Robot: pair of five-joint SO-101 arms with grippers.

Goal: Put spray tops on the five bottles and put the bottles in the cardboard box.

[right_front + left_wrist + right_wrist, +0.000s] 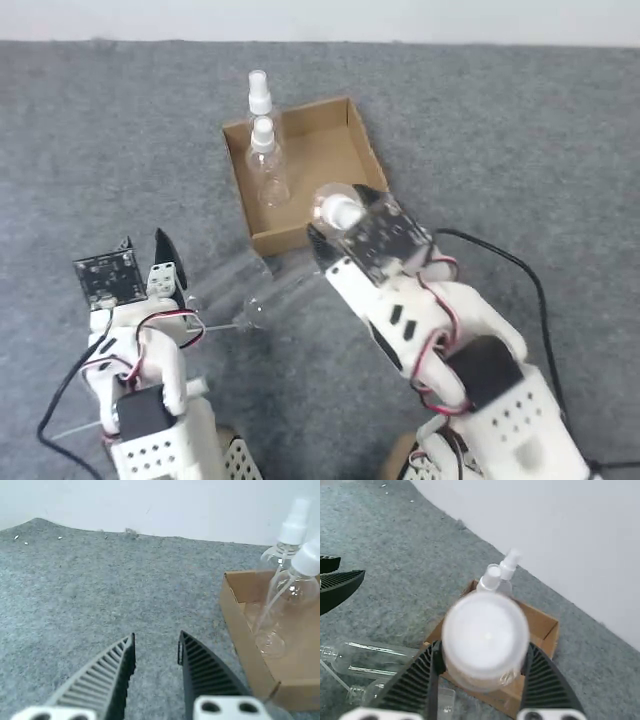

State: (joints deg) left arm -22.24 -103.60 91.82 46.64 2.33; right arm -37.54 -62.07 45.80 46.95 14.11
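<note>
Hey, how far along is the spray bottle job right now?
Done: two capped bottles stand in the cardboard box. In hand: the right pincer grips a third bottle, spray top on, by the box's front corner. Left to do: two clear bottles lie on the carpet, apparently without tops; they need capping and boxing. The left pincer is open and empty.

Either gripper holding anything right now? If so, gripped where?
Right gripper is shut on a clear bottle, clamped across the opposite sides of its capped neck. Left gripper is open, holding nothing.
</note>
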